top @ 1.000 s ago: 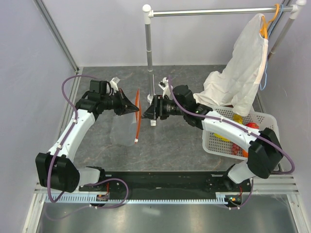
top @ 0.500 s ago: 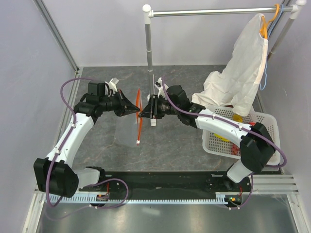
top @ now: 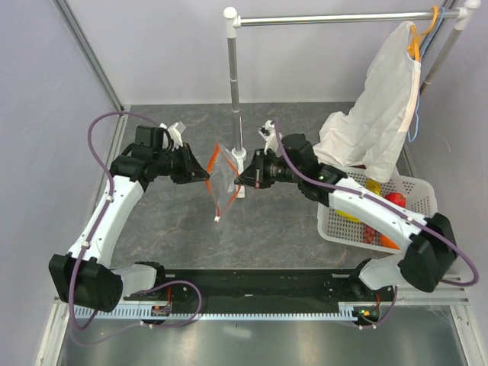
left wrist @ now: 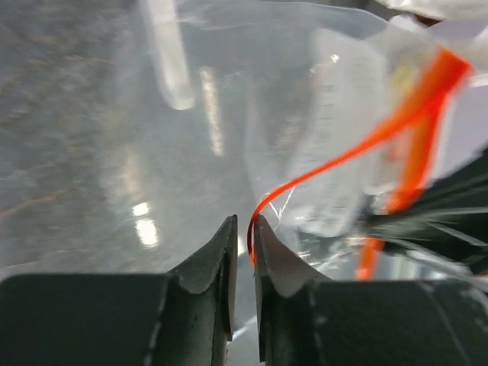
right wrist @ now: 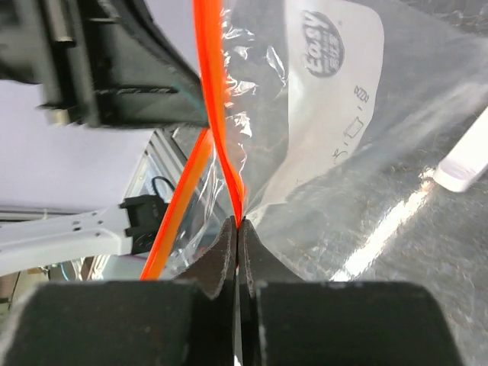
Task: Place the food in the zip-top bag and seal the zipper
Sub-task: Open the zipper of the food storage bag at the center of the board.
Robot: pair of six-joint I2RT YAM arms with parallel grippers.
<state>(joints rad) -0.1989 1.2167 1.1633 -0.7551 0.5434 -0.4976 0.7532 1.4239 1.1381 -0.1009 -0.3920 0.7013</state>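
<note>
Clear thin plastic makes this bag light, limp and slippery, so I judge the stiffer red zipper rim the safest place to hold it. The left pincer is open a crack at that rim and the right pincer is clamped shut on it, with the bag hanging between them over the bench. Both arms reach inward with forearms about level, pincers facing each other. The fruit sits in the white basket on the right, well apart

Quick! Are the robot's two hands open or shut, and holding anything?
Left gripper: open a crack, its fingertips at the zipper of the zip-top bag.
Right gripper: shut on the zipper.
</note>
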